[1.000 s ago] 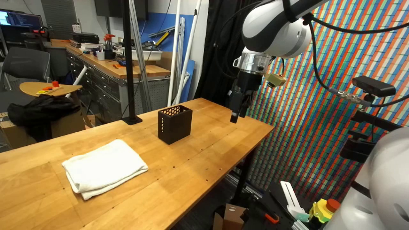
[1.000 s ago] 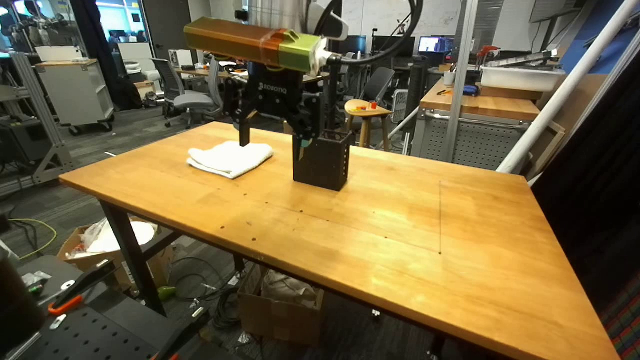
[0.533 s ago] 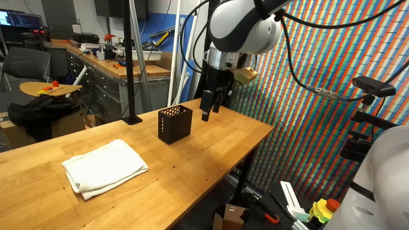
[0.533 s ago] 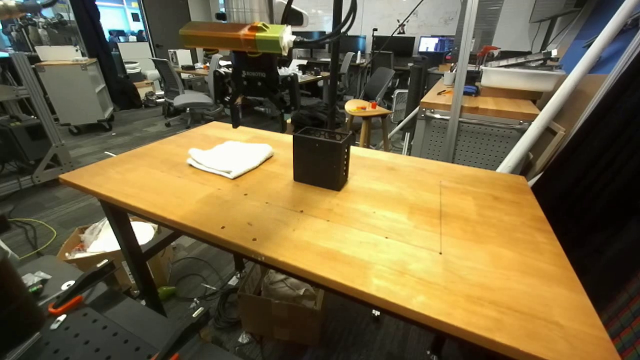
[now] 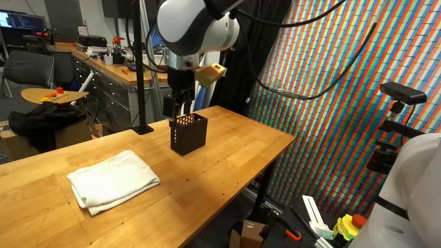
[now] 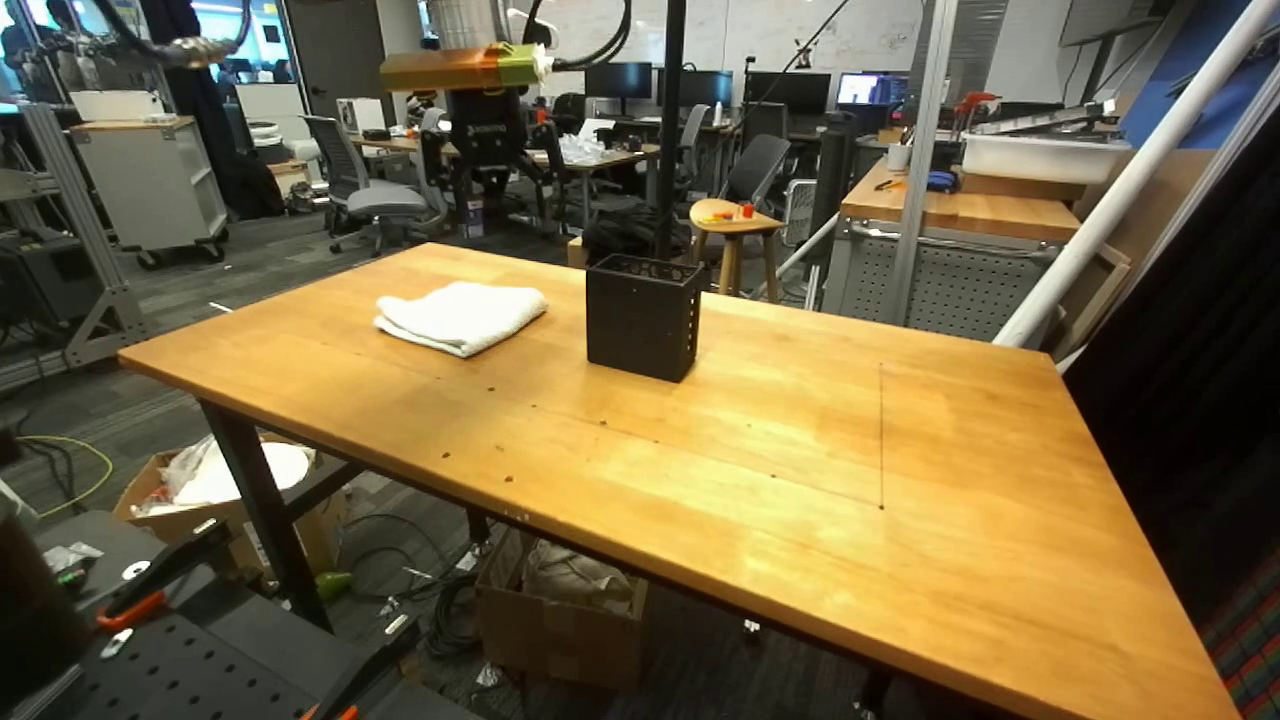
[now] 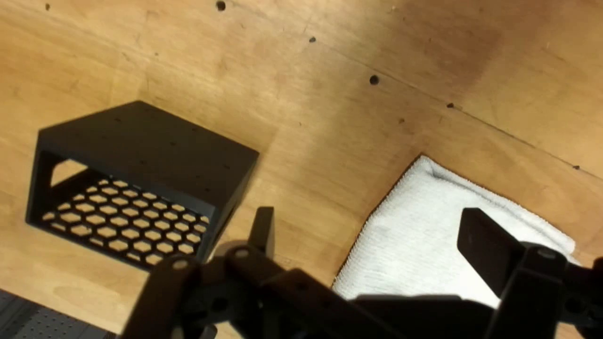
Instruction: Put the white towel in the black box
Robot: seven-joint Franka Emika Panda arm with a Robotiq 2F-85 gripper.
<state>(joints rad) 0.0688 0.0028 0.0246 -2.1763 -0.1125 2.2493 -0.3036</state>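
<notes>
The white towel [image 5: 113, 181] lies folded flat on the wooden table in both exterior views [image 6: 460, 318]. The black box [image 5: 189, 136] stands upright with its open top up, beside the towel, in both exterior views [image 6: 638, 320]. My gripper [image 5: 180, 118] is open and empty, held well above the table, and it also shows in an exterior view [image 6: 508, 215]. In the wrist view the box [image 7: 150, 146] is at the left with honeycomb holes in its wall. The towel [image 7: 419, 235] is at the lower right, partly hidden behind my open gripper [image 7: 367, 212].
The wooden table [image 5: 193, 193] carries the towel and box. A black vertical post [image 5: 139, 86] stands on a foot at the table's far edge, near the box. A multicoloured curtain [image 5: 337, 137] hangs beside the table. A stool [image 6: 735, 222] stands beyond the table.
My gripper has moved left in an exterior view, across the table toward the towel's side, and further from the camera in an exterior view. The towel and box have not moved.
</notes>
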